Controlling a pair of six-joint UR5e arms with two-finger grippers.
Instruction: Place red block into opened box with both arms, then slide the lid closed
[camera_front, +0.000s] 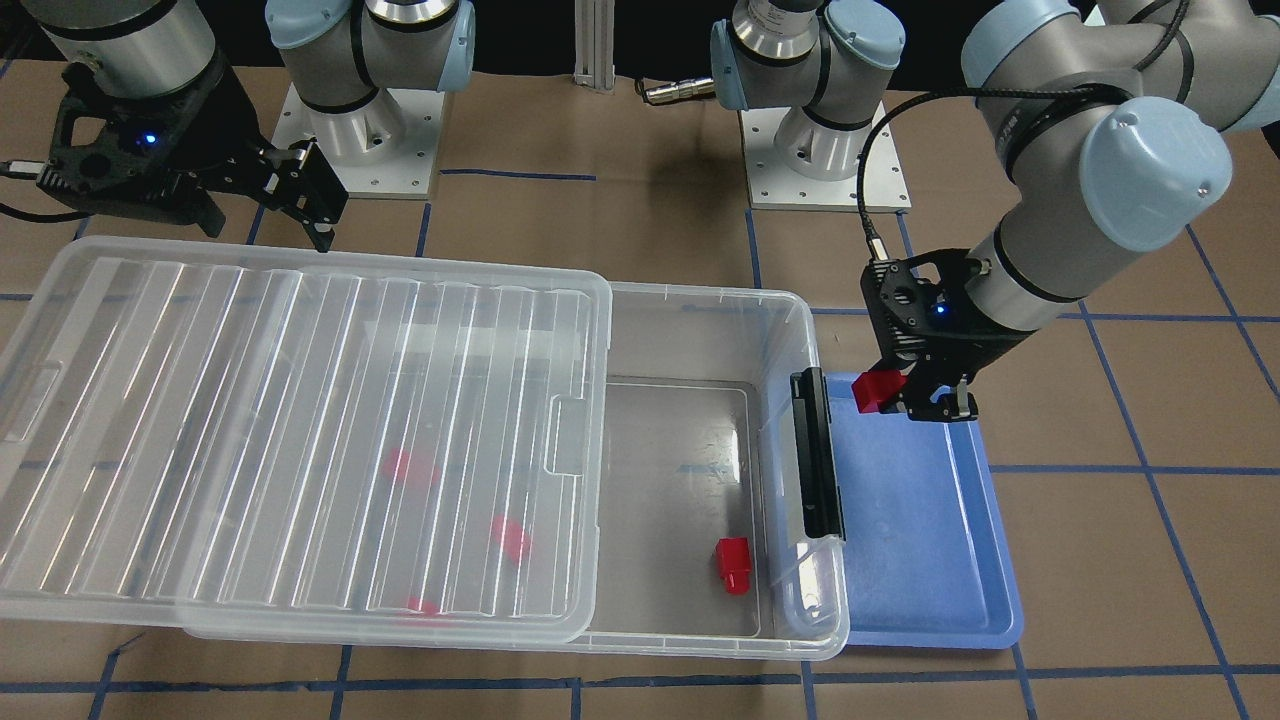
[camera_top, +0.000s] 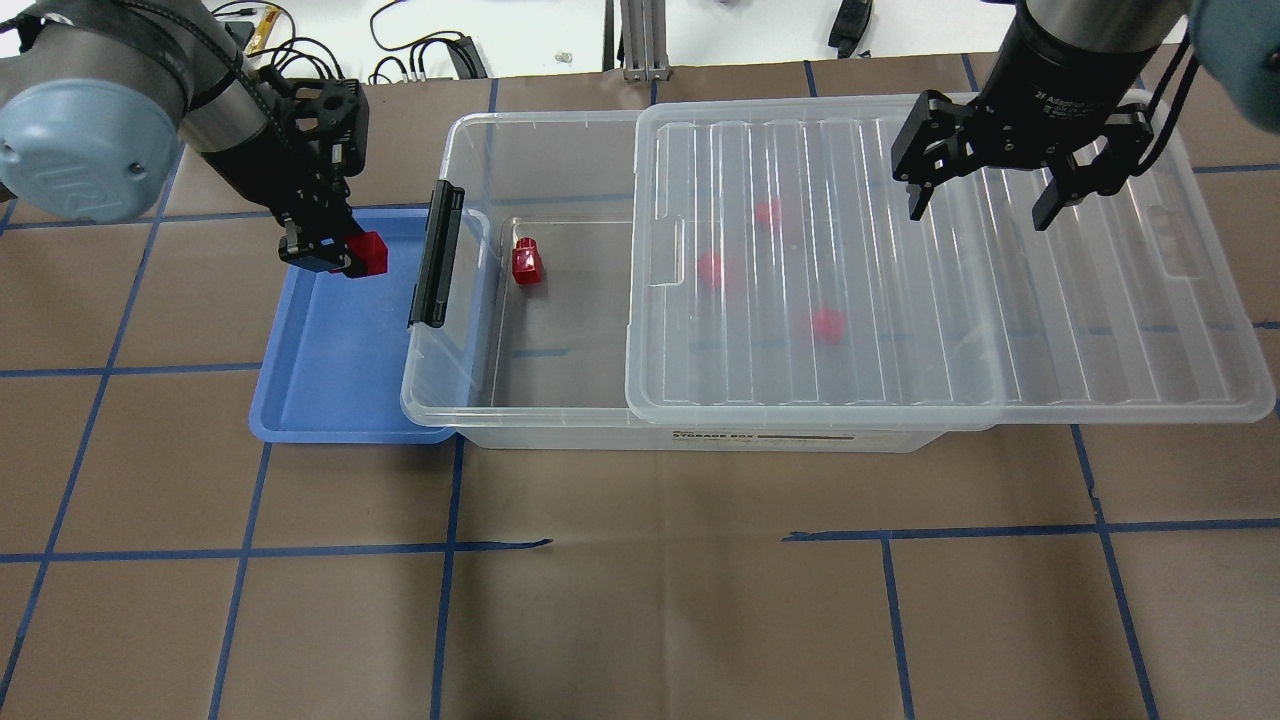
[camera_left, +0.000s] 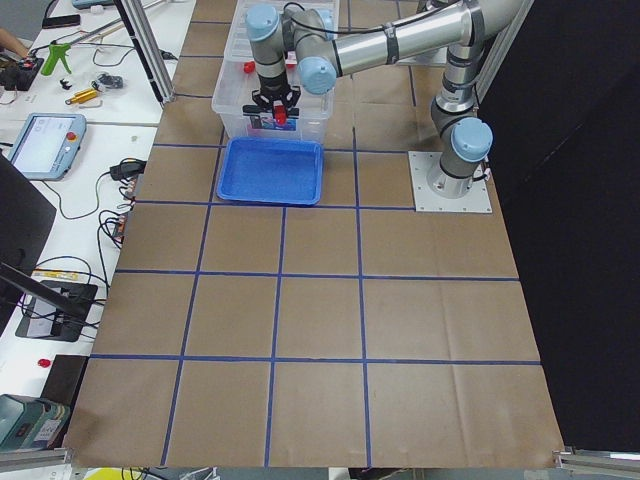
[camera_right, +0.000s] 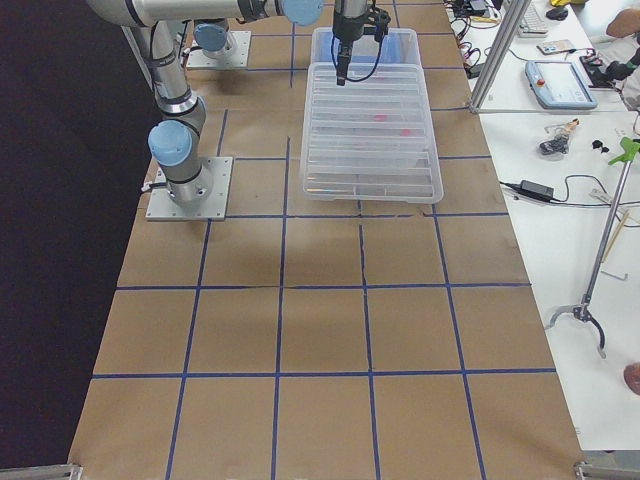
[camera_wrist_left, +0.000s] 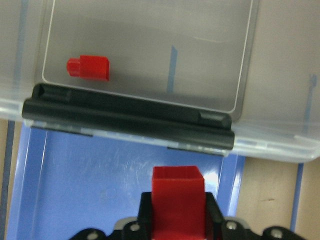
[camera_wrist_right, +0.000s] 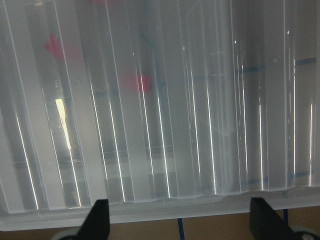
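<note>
Left gripper (camera_top: 345, 262) is clamped on the red block (camera_top: 368, 252) — it hangs over the blue tray (camera_top: 330, 385), just left of the black latch (camera_top: 437, 255) on the box (camera_top: 432, 395). Right gripper (camera_top: 980, 212), fingers apart, hovers over the lid (camera_top: 900, 340), which covers the box's right part. Another red block (camera_top: 526, 263) lies in the open left part — three blurred red shapes (camera_top: 712, 268) show under the lid.

Opposed overhead and front views share the box (camera_top: 540, 160).

The left black two-finger gripper (camera_top: 342, 260) clasps a glossy red plastic block (camera_top: 369, 252) over the blue tray (camera_top: 335, 375). The right gripper (camera_top: 980, 213) hangs spread above the ridged translucent lid (camera_top: 1000, 330) on the clear plastic box (camera_top: 452, 345).
</note>
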